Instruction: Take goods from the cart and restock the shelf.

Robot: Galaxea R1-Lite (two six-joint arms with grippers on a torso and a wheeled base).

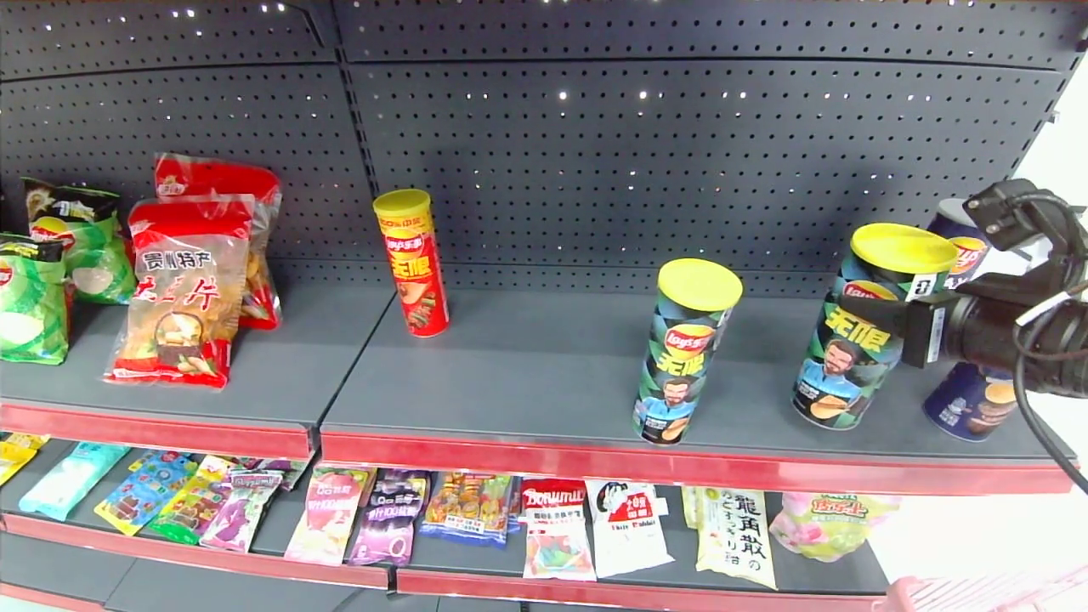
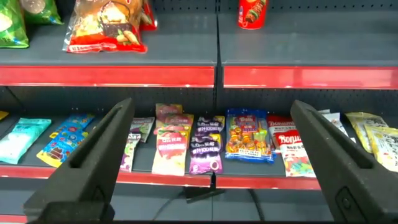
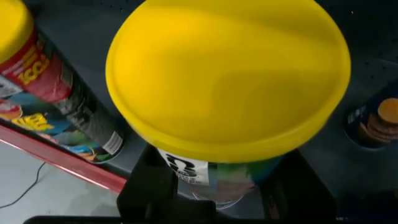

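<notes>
My right fingers (image 1: 884, 313) clasp the upright green can (image 1: 837, 365), axis vertical, at the shelf's (image 1: 552, 382) right end; my left fingers (image 2: 93, 162) gape wide, farther off.

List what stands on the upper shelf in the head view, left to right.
Green chip bags → red-topped snack bags → red can → green can → second green can, in the right gripper → blue can.
</notes>
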